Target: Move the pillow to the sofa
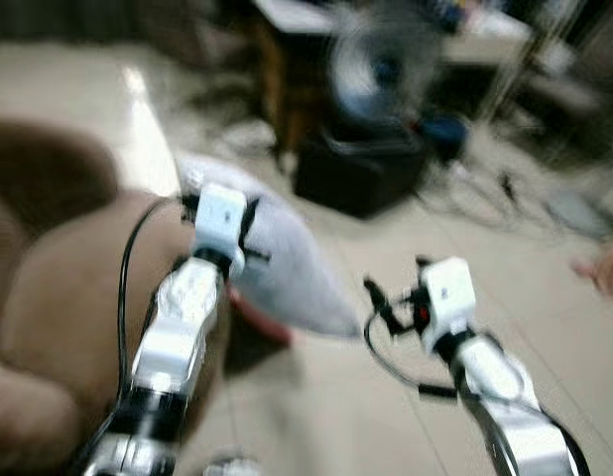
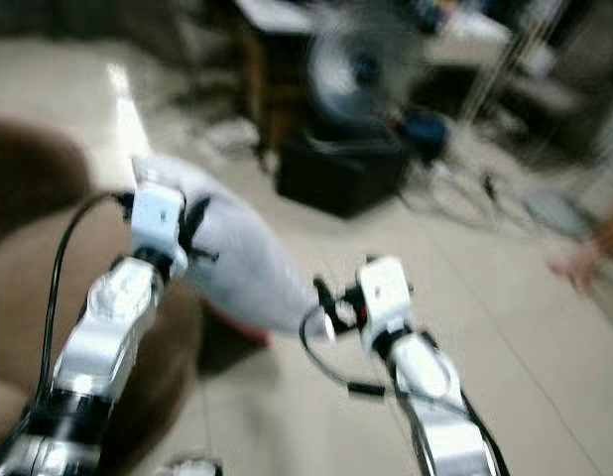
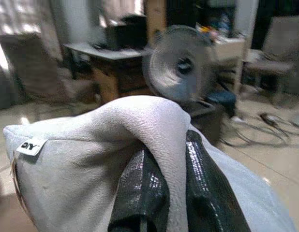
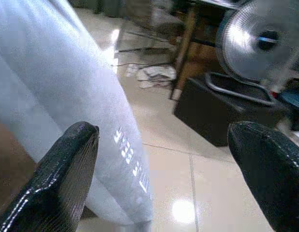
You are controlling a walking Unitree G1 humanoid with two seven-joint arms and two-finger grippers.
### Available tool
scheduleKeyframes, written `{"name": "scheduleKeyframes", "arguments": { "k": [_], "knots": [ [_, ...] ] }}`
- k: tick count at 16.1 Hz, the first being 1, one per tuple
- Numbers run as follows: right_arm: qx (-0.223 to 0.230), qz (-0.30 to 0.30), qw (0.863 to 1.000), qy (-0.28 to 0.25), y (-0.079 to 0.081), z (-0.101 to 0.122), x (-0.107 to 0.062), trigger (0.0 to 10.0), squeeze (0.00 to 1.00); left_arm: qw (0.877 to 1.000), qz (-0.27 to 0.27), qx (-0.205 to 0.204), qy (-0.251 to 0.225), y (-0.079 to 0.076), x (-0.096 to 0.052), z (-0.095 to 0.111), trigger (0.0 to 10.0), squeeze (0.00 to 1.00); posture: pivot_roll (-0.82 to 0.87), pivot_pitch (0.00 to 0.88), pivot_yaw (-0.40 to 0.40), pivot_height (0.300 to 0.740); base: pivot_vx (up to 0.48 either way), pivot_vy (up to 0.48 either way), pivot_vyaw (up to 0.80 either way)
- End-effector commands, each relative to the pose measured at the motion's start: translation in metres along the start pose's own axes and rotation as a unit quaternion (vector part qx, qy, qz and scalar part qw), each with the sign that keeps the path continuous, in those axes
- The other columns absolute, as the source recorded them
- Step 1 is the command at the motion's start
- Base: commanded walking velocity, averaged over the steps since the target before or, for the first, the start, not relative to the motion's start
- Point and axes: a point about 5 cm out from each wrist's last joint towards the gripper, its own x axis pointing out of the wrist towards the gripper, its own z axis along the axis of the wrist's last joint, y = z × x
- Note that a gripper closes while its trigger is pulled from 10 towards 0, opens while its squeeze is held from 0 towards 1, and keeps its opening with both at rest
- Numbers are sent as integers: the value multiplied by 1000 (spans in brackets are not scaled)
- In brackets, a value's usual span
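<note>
A pale grey pillow [image 1: 287, 263] hangs in the air over the edge of the brown sofa [image 1: 68, 297], held at its near end by my left gripper [image 3: 164, 193]. Its two black fingers [image 3: 140, 188] pinch a fold of the pillow's fabric, and a small white label [image 3: 30, 146] shows on the pillow's side. My right gripper [image 4: 164, 164] is open, just right of the pillow's lower tip, with its fingers [image 4: 62, 179] spread wide and nothing between them. The head views are blurred.
A standing fan [image 1: 371, 69] and a black box [image 1: 361, 169] are on the tiled floor ahead, beside a wooden desk [image 1: 287, 40] and loose cables [image 1: 505, 188]. A person's hand [image 1: 602, 268] shows at the far right edge.
</note>
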Motion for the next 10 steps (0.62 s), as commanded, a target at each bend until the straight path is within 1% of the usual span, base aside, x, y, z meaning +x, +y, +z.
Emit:
{"name": "scheduleKeyframes", "arguments": {
  "k": [1,6,7,8,9,10],
  "knots": [
    [1,12,1000,0,1,-1,0,10000,0,999,2,18,-43,2,3,19,10000,0,68,6,-90,740,349,0,800],
    [9,27,1000,-1,1,-4,3,10000,0,999,5,30,-44,7,0,21,10000,0,94,13,-96,740,348,0,800],
    [11,28,1000,-2,1,-5,3,10000,0,999,4,31,-38,7,-1,20,10000,0,97,13,-95,740,319,0,800],
    [10,28,1000,-3,2,-5,3,10000,0,999,-2,24,-32,5,-2,17,10000,0,101,16,-91,740,0,0,800],
    [11,26,1000,-3,2,-6,3,10000,0,999,-7,36,-32,4,-3,17,10000,0,101,16,-91,740,0,0,800],
    [12,20,1000,-3,1,-7,2,10000,0,999,-14,32,-30,3,-3,17,10000,0,101,16,-91,740,0,0,800]
  ]
}}
